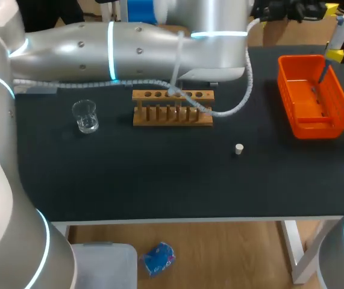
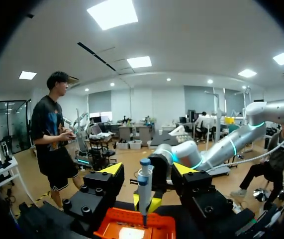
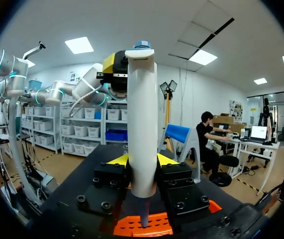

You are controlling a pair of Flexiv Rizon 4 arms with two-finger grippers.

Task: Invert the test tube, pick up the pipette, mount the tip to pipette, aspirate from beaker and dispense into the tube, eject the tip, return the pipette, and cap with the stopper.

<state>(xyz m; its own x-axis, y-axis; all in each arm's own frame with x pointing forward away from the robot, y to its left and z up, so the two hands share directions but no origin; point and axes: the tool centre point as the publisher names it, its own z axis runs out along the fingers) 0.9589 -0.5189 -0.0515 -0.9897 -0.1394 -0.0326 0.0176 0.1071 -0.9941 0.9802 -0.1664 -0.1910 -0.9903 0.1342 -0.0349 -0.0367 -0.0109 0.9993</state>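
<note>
One pipette hangs tip down over the orange basket at the far right corner of the bench, pinched in the right tool. The left tool faces it from nearby, fingers spread wide.

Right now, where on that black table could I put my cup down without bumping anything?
The broad front strip of the table, in front of the beaker, wooden rack and stopper, is bare. Avoid the corner by the orange basket, where the right gripper holds the pipette, and the back edge under the left arm.
</note>
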